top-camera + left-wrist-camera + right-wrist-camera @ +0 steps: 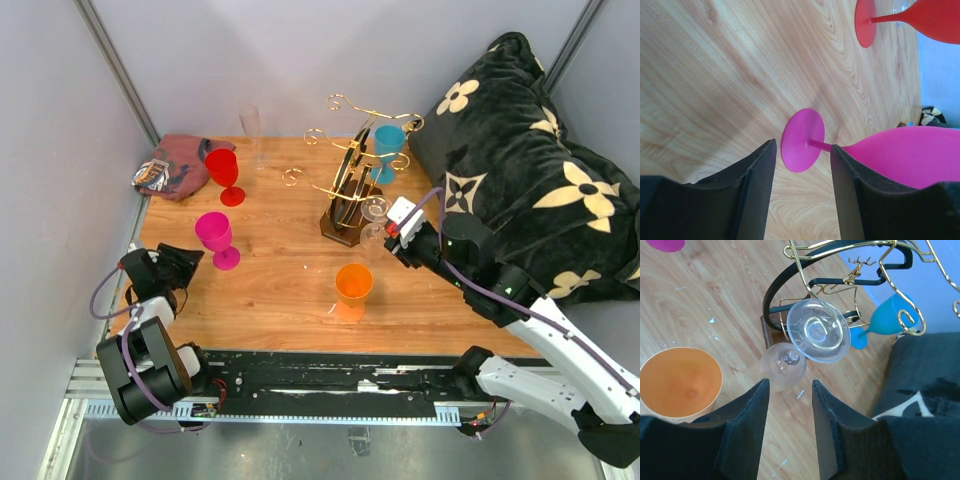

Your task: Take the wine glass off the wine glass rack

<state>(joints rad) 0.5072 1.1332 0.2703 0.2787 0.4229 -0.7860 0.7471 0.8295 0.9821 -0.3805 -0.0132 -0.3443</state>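
The wine glass rack (341, 226) stands mid-table, with a dark wooden base and gold wire arms (805, 262). A clear wine glass (374, 214) hangs upside down from it; its round foot (818, 331) is on top and its bowl (783, 366) below. My right gripper (393, 238) is open. In the wrist view my right gripper (788, 387) has its fingertips just short of the bowl, with nothing between them. A blue glass (388, 143) stands on the table at the rack's far side. My left gripper (802, 150) is open at the near left, its tips beside the stem of a pink glass (802, 140).
An orange cup (353, 284) stands near the front, close to my right arm. A red glass (222, 170), a clear flute (250, 128) and a crumpled cloth (172, 166) are at the back left. A black flowered pillow (530, 170) fills the right side.
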